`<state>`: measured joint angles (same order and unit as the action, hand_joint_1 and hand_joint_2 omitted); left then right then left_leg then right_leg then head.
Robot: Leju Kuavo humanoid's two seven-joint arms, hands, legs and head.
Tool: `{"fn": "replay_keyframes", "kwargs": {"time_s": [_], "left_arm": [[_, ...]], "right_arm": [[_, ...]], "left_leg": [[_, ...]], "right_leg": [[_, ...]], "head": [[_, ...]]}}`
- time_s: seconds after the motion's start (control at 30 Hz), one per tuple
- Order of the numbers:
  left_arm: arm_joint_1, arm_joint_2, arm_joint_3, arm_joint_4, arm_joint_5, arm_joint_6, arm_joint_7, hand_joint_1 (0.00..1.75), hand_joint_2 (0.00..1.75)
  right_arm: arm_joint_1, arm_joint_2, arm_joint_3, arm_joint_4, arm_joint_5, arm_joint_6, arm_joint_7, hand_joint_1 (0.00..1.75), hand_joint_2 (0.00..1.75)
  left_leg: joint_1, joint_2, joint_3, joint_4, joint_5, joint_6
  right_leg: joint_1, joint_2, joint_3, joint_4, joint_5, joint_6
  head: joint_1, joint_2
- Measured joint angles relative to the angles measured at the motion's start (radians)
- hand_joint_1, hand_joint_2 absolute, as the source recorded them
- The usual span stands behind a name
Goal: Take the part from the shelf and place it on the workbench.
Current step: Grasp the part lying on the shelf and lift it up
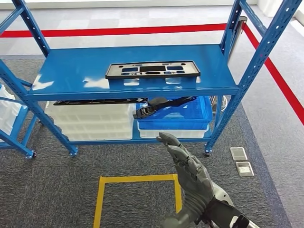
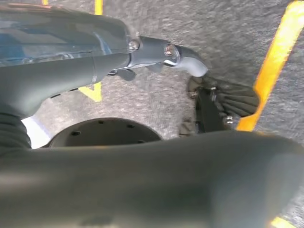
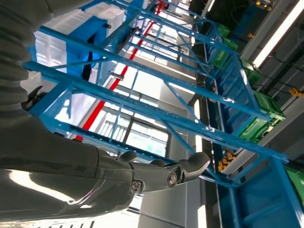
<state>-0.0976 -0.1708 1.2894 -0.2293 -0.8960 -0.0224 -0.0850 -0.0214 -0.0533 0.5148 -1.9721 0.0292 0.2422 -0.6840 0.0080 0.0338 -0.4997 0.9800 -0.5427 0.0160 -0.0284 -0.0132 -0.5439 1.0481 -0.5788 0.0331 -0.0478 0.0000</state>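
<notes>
One black flat part (image 1: 152, 69) lies on the top board of the blue shelf (image 1: 71, 71), upper centre of the head view, well apart from both hands. The right hand (image 1: 186, 173) rises at lower centre right of that view, its fingers (image 1: 168, 140) extended close together and holding nothing. The right wrist view adds the shelf's frame (image 3: 150, 111) from below and green crates (image 3: 267, 114) at the right edge. The left wrist view shows the left hand (image 2: 107, 61) over grey carpet (image 2: 161, 99) and yellow tape (image 2: 272, 61), one finger (image 2: 179, 54) straight; whether it is open I cannot tell. On the lower board, a blue bin (image 1: 179, 114) carries a black strip (image 1: 157, 105) across its rim, beside white bins (image 1: 93, 121).
</notes>
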Motion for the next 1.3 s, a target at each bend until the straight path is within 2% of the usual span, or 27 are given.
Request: {"fn": "replay_keyframes", "kwargs": {"time_s": [0.03,0.1,0.13,0.17,0.2,0.23,0.27,0.3,0.37,0.43,0.5,0.53,0.6,0.63,0.67,0.7,0.77,0.8,0.87,0.93,1.0,1.03,1.13,1.17,1.2,1.27,1.3], "left_arm": [[-0.001,0.0,0.0,0.0,0.0,0.0,0.0,0.0,0.0],[-0.001,0.0,0.0,0.0,-0.001,-0.001,0.0,0.0,0.0],[0.0,-0.001,0.0,0.0,-0.002,-0.001,0.0,0.0,0.0],[0.0,-0.001,0.0,0.0,-0.002,-0.001,0.0,0.0,0.0],[0.0,-0.001,0.0,0.0,-0.003,-0.001,0.0,0.0,0.0],[0.0,-0.001,0.0,0.0,-0.004,-0.001,0.0,0.0,0.0],[0.0,0.0,0.0,0.0,-0.005,-0.001,0.0,0.0,0.0],[0.0,0.001,0.0,0.0,-0.006,-0.001,0.0,0.0,0.0],[-0.001,0.003,0.0,0.0,-0.008,0.0,0.001,0.0,0.0],[-0.003,0.003,0.0,0.0,-0.01,0.001,0.001,0.0,0.0],[-0.005,0.003,0.0,0.0,-0.011,0.001,0.001,0.0,0.0],[-0.005,0.003,0.0,0.0,-0.011,0.001,0.001,0.0,0.0],[-0.004,0.003,0.0,0.0,-0.011,0.002,0.001,0.0,0.0],[-0.002,0.003,0.0,0.0,-0.011,0.002,0.001,0.0,0.0],[0.0,0.003,0.0,0.0,-0.011,0.002,0.001,0.0,0.0],[0.001,0.003,0.0,0.0,-0.011,0.002,0.001,0.0,0.0],[0.002,0.004,0.0,0.0,-0.011,0.002,0.001,0.0,0.0],[0.002,0.005,0.0,0.0,-0.011,0.002,0.001,0.0,0.0],[0.001,0.006,0.0,0.001,-0.011,0.002,0.0,0.0,0.0],[-0.001,0.007,0.0,0.001,-0.011,0.002,0.0,0.0,0.0],[-0.003,0.007,0.0,0.001,-0.011,0.003,0.0,0.0,0.0],[-0.003,0.007,0.0,0.001,-0.011,0.003,-0.001,0.0,0.0],[-0.001,0.006,0.0,0.001,-0.011,0.002,0.0,0.0,0.0],[-0.001,0.006,0.0,0.001,-0.011,0.002,0.0,0.0,0.0],[-0.001,0.006,0.0,0.001,-0.011,0.001,0.0,0.0,0.0],[-0.001,0.006,0.0,0.001,-0.011,0.001,0.0,0.0,0.0],[-0.001,0.006,0.0,0.001,-0.011,0.001,0.0,0.0,0.0]], "right_arm": [[0.0,-0.001,0.0,-0.001,0.0,0.0,-0.001,0.0,0.0],[0.003,-0.003,0.001,-0.002,0.001,0.0,-0.003,0.0,0.0],[0.004,-0.005,0.001,-0.002,0.0,0.0,-0.004,0.0,0.0],[0.005,-0.006,0.001,-0.002,0.0,0.0,-0.005,0.0,0.0],[0.005,-0.007,0.001,-0.002,0.0,0.0,-0.005,0.0,0.0],[0.005,-0.007,0.001,-0.002,0.0,0.0,-0.006,0.0,0.0],[0.005,-0.008,0.001,-0.001,0.001,0.0,-0.006,0.0,0.0],[0.005,-0.009,0.001,-0.001,0.001,0.0,-0.007,0.0,0.0],[0.007,-0.01,0.002,-0.002,0.001,0.0,-0.008,0.0,0.0],[0.009,-0.01,0.003,-0.004,0.002,0.0,-0.01,0.0,0.0],[0.009,-0.01,0.004,-0.007,0.002,0.0,-0.011,0.0,0.0],[0.009,-0.01,0.005,-0.009,0.002,0.0,-0.011,0.0,0.0],[0.009,-0.01,0.006,-0.011,0.002,0.0,-0.011,0.0,0.0],[0.01,-0.01,0.007,-0.011,0.002,0.0,-0.011,0.0,0.0],[0.011,-0.01,0.008,-0.011,0.002,0.0,-0.011,0.0,0.0],[0.011,-0.01,0.009,-0.011,0.002,0.0,-0.011,0.0,0.0],[0.011,-0.01,0.01,-0.012,0.003,0.0,-0.011,0.0,0.0],[0.01,-0.01,0.01,-0.012,0.003,-0.001,-0.011,0.0,0.0],[0.011,-0.01,0.01,-0.013,0.003,-0.001,-0.012,0.0,0.0],[0.011,-0.01,0.01,-0.015,0.004,-0.002,-0.012,0.0,0.0],[0.011,-0.01,0.01,-0.019,0.004,-0.002,-0.012,0.0,0.0],[0.01,-0.01,0.01,-0.021,0.004,-0.002,-0.013,0.0,0.0],[0.014,-0.012,0.01,-0.021,0.004,-0.003,-0.013,0.0,0.0],[0.016,-0.013,0.01,-0.021,0.004,-0.003,-0.013,0.0,0.0],[0.018,-0.014,0.01,-0.021,0.004,-0.003,-0.013,0.0,0.0],[0.019,-0.014,0.01,-0.021,0.004,-0.003,-0.013,0.0,0.0],[0.018,-0.015,0.01,-0.02,0.004,-0.003,-0.013,0.0,0.0]], "left_leg": [[0.003,0.002,0.003,-0.007,0.004,0.003],[0.004,0.005,0.003,-0.009,0.004,0.005],[0.006,0.005,0.004,-0.008,0.002,0.003],[0.008,0.005,0.007,-0.008,0.0,-0.001],[0.012,0.005,0.01,-0.006,-0.004,-0.006],[0.016,0.005,0.015,-0.002,-0.011,-0.012],[0.019,0.004,0.017,0.004,-0.018,-0.021],[0.019,0.004,0.016,0.014,-0.027,-0.029],[0.014,0.005,0.012,0.026,-0.037,-0.04],[0.015,0.006,0.012,0.029,-0.041,-0.044],[0.018,-0.002,0.0,0.061,-0.063,-0.048],[0.019,-0.007,-0.022,0.106,-0.087,-0.05],[0.017,-0.014,-0.099,0.245,-0.142,-0.05],[0.015,-0.015,-0.136,0.304,-0.155,-0.047],[0.013,-0.016,-0.161,0.332,-0.148,-0.042],[0.009,-0.018,-0.167,0.321,-0.12,-0.033],[-0.005,-0.025,-0.136,0.211,-0.032,-0.005],[-0.012,-0.03,-0.117,0.158,0.0,0.01],[-0.023,-0.038,-0.097,0.104,0.02,0.031],[-0.026,-0.037,-0.088,0.083,0.014,0.039],[-0.021,-0.033,-0.069,0.048,0.016,0.036],[-0.016,-0.031,-0.059,0.032,0.017,0.033],[-0.012,-0.028,-0.046,0.024,0.014,0.028],[-0.011,-0.028,-0.043,0.024,0.01,0.026],[-0.01,-0.027,-0.039,0.025,0.006,0.022],[-0.005,-0.027,-0.026,0.029,-0.007,0.011],[-0.006,-0.027,-0.021,0.033,-0.014,0.003]], "right_leg": [[0.0,0.003,-0.02,0.042,-0.024,0.001],[0.0,0.007,-0.085,0.168,-0.077,0.006],[-0.001,0.007,-0.114,0.218,-0.088,0.009],[-0.002,0.007,-0.127,0.234,-0.079,0.012],[-0.003,0.007,-0.121,0.211,-0.05,0.016],[-0.006,0.004,-0.098,0.152,-0.007,0.021],[-0.006,-0.001,-0.074,0.095,0.023,0.027],[-0.007,-0.004,-0.054,0.046,0.041,0.026],[-0.006,-0.007,-0.047,0.017,0.035,0.012],[-0.006,-0.001,-0.049,0.017,0.029,-0.007],[-0.005,0.002,-0.044,0.017,0.026,-0.017],[-0.005,0.004,-0.042,0.017,0.024,-0.021],[-0.001,0.007,-0.04,0.017,0.019,-0.028],[0.001,0.01,-0.038,0.017,0.017,-0.031],[0.005,0.014,-0.034,0.017,0.014,-0.034],[0.009,0.018,-0.029,0.017,0.01,-0.037],[0.015,0.024,-0.015,0.016,0.002,-0.04],[0.018,0.027,-0.01,0.015,-0.001,-0.04],[0.015,0.03,-0.006,0.013,-0.005,-0.034],[0.012,0.031,-0.006,0.008,-0.006,-0.025],[0.014,0.028,-0.009,0.02,-0.017,-0.016],[0.015,0.026,-0.022,0.049,-0.034,-0.012],[0.012,0.024,-0.114,0.213,-0.1,-0.001],[0.011,0.023,-0.137,0.245,-0.1,0.003],[0.01,0.022,-0.143,0.242,-0.08,0.007],[0.007,0.015,-0.103,0.137,-0.001,0.013],[0.007,0.01,-0.078,0.078,0.028,0.014]], "head": [[0.001,0.0],[0.001,0.0],[0.001,0.0],[0.001,0.0],[0.001,0.0],[0.001,0.0],[0.001,0.0],[0.002,0.0],[0.003,0.0],[0.003,0.0],[0.003,0.0],[0.003,0.0],[0.003,0.0],[0.003,0.0],[0.003,0.0],[0.003,0.0],[0.003,0.0],[0.003,0.0],[0.004,0.0],[0.004,0.0],[0.004,0.0],[0.005,0.0],[0.005,0.0],[0.005,0.0],[0.005,0.0],[0.005,0.0],[0.006,0.0]]}}
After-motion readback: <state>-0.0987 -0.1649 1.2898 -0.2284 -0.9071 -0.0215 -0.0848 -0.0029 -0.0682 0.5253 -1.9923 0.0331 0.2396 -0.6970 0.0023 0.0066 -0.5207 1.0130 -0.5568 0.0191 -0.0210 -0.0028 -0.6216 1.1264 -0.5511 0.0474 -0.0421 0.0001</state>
